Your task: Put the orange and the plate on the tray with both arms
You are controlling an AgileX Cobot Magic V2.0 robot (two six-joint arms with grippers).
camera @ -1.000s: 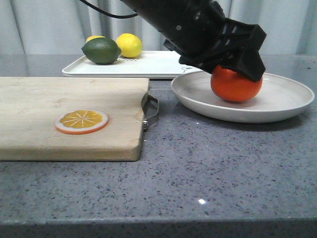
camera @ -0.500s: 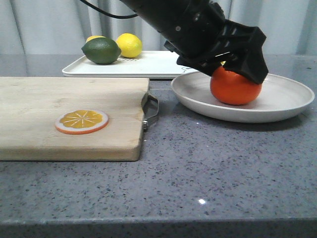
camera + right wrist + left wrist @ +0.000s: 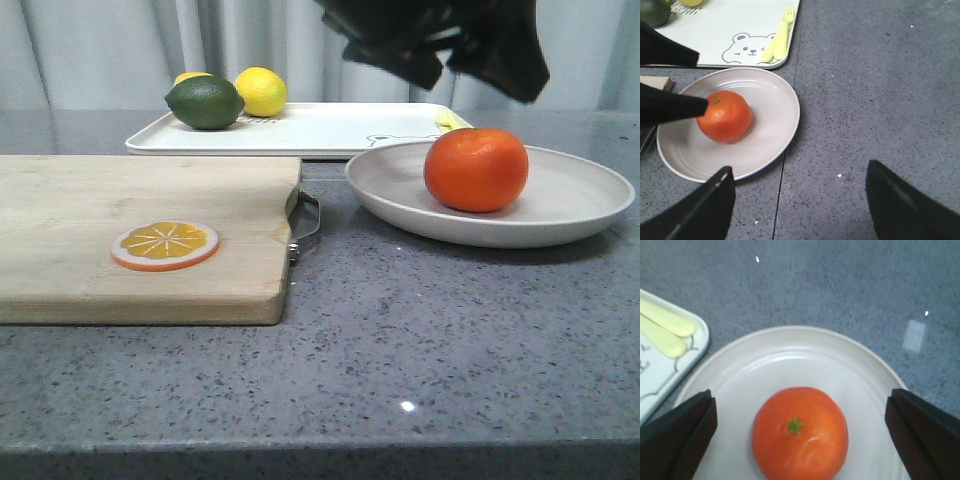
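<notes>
The orange (image 3: 476,170) rests free on the off-white plate (image 3: 580,200), which stands on the grey table just in front of the white tray (image 3: 320,125). My left gripper (image 3: 480,75) hangs open above the orange, its jaws wide apart and clear of it. In the left wrist view the orange (image 3: 800,432) lies on the plate (image 3: 805,355) between the open gripper (image 3: 800,395) fingers. My right gripper (image 3: 800,170) is open and empty over bare table beside the plate (image 3: 770,115), with the orange (image 3: 724,116) and the tray (image 3: 715,35) beyond.
A wooden cutting board (image 3: 100,230) with an orange slice disc (image 3: 165,245) lies at the left. A lime (image 3: 204,102) and lemons (image 3: 260,91) sit on the tray's far left. A yellow fork (image 3: 780,37) lies on the tray's corner near the plate.
My left gripper has opened, let go of the orange and risen above it. The orange stays on the plate.
</notes>
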